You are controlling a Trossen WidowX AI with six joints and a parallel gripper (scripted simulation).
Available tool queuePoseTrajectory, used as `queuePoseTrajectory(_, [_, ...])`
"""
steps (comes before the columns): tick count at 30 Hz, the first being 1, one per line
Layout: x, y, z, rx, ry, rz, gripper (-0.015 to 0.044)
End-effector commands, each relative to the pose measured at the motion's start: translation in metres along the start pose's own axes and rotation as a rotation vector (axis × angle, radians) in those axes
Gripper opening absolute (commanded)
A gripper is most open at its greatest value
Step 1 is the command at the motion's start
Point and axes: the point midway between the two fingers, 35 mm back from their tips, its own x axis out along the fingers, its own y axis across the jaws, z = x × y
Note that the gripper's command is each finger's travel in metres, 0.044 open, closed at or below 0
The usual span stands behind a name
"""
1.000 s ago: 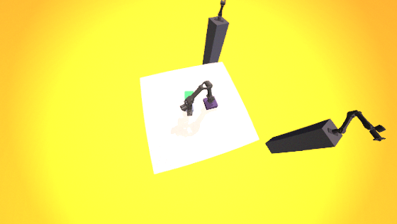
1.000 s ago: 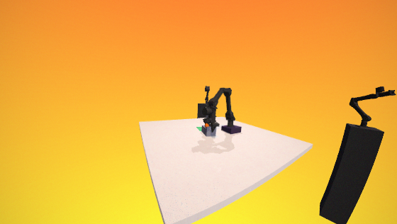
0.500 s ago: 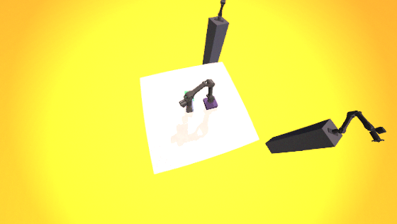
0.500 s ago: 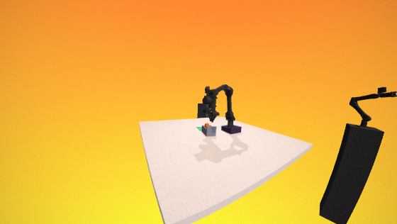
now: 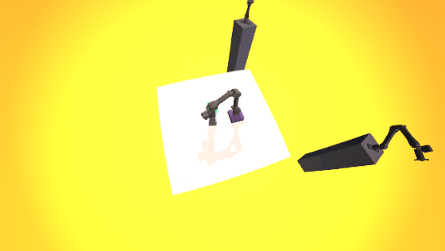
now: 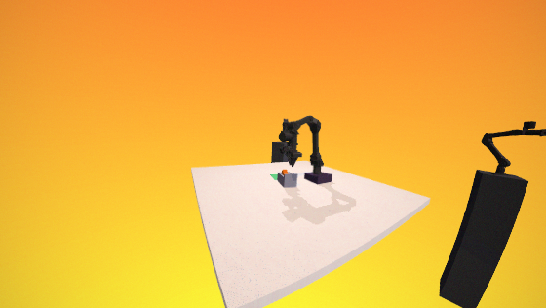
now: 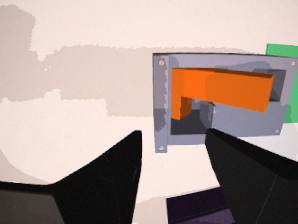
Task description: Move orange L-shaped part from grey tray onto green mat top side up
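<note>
The orange L-shaped part [image 7: 225, 87] [image 6: 285, 172] is tilted in the grey tray [image 7: 245, 122] [image 6: 289, 181]. Its L-shaped end is down in the pocket at the left in the wrist view, and its long end stands raised at the right, with dark pocket showing beside and below it. My gripper [image 7: 174, 136] [image 6: 292, 164] is open and empty, above the tray and not touching the part. In the wrist view its fingertips lie below and left of the raised end. The green mat [image 7: 282, 50] [image 6: 274, 176] lies beside the tray, partly hidden behind it.
The arm's purple base block [image 5: 236, 116] [image 6: 318, 178] [image 7: 197, 207] stands on the white table [image 5: 187, 167] [image 6: 263, 244] near the tray. Two other arms on dark pillars [image 5: 342, 155] [image 5: 241, 45] stand beyond the table's edges. The tray's raised wall [image 7: 161, 100] is at its left in the wrist view.
</note>
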Motion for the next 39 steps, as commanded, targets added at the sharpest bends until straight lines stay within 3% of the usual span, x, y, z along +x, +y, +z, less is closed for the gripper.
queuePoseTrajectory(1, [0.0, 0.0, 0.0, 0.0, 0.0, 0.0, 0.018])
queuePoseTrajectory(19, [0.0, 0.0, 0.0, 0.0, 0.0, 0.0, 0.018])
queuePoseTrajectory(21, [0.0, -0.002, 0.0, -0.041, 0.0, 0.0, 0.0233])
queuePoseTrajectory(23, [0.0, -0.006, 0.002, -0.131, 0.0, 0.0, 0.028])
queuePoseTrajectory(39, [-0.003, -0.068, 0.012, -1.378, -0.003, -0.009, 0.028])
